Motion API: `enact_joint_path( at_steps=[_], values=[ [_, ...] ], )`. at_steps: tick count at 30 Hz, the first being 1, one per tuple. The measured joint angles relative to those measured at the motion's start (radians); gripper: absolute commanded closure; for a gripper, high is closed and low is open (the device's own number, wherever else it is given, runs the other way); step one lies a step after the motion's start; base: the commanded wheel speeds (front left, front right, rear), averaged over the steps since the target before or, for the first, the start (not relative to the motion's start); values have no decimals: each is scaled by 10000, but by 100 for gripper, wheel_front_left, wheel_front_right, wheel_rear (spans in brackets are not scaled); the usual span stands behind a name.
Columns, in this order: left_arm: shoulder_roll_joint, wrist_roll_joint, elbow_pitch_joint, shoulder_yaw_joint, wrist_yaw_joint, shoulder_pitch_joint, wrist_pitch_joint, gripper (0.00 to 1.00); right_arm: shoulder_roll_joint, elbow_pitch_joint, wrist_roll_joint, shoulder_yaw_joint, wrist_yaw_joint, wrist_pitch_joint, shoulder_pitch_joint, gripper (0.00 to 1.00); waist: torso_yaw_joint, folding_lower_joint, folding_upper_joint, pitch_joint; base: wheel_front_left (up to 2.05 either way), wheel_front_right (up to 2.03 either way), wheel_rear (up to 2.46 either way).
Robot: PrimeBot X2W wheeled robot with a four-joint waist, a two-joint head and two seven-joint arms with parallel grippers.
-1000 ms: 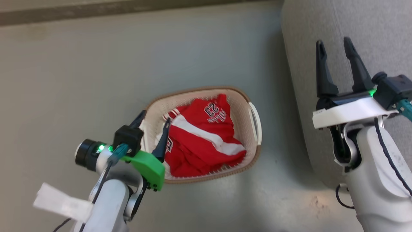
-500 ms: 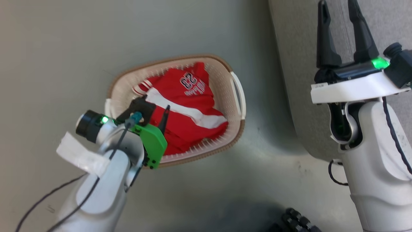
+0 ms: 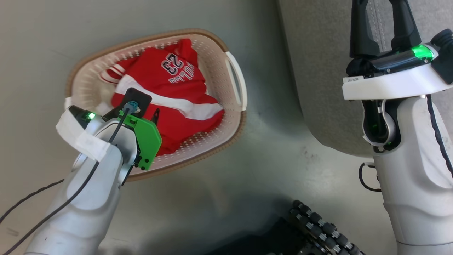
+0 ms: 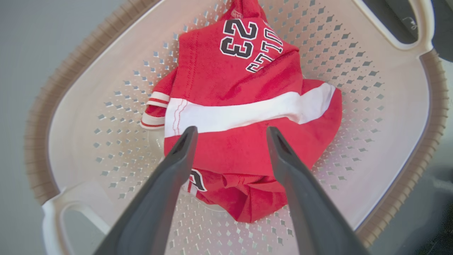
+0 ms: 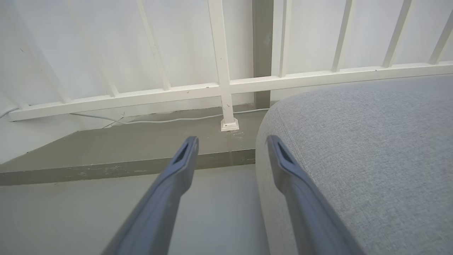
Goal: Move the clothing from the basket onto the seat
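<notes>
Now the left pincer (image 4: pixel 230 131) hangs wide open, empty, over the jersey (image 4: pixel 244 88) in the basket (image 4: pixel 400 106); the right pincer (image 5: pixel 231 140), equally open and empty, hovers by the seat (image 5: pixel 371 141).

The floor (image 3: pixel 269 170) bears the basket (image 3: pixel 212 60) and (nearby) the seat (image 3: pixel 318 71).

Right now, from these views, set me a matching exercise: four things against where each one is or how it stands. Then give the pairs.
1 clothing
2 basket
3 left gripper
4 right gripper

A open, at the edge of the seat
B on the floor beside the seat
C open, above the clothing
D crumpled in the basket

Pairs: 1-D, 2-B, 3-C, 4-A.
</notes>
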Motion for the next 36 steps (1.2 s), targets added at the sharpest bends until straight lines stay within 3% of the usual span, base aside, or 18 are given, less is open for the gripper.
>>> enact_joint_path(
  at_steps=[28,29,31,32,33,35,36],
  values=[
    [81,25,2633,-100,-4,-1111,723,0,98,-299,807,472,-36,0,-70,0,-888,-1,0,1064,0,0,0],
    [50,27,2698,-102,23,-1117,796,5,98,-307,807,477,-36,0,-70,0,-890,-1,0,1075,0,0,0],
    [-33,25,2884,-46,82,-1154,863,35,96,-313,815,506,-36,0,-70,0,-889,-1,0,1097,0,0,0],
    [-59,25,2963,-29,84,-1186,915,36,98,-316,825,525,-35,0,-70,0,-886,-1,0,1107,0,0,0],
    [-82,8,2999,23,113,-1211,920,53,98,-318,882,545,-33,0,-70,0,-882,-1,0,1117,0,0,0],
    [-119,4,3124,71,125,-1313,982,56,98,-353,1049,575,-31,0,-76,0,-871,-1,0,1139,0,0,0],
    [-130,4,3193,67,125,-1367,984,67,98,-360,1051,587,-29,0,-84,0,-864,-1,0,1148,0,0,0]
  ],
)
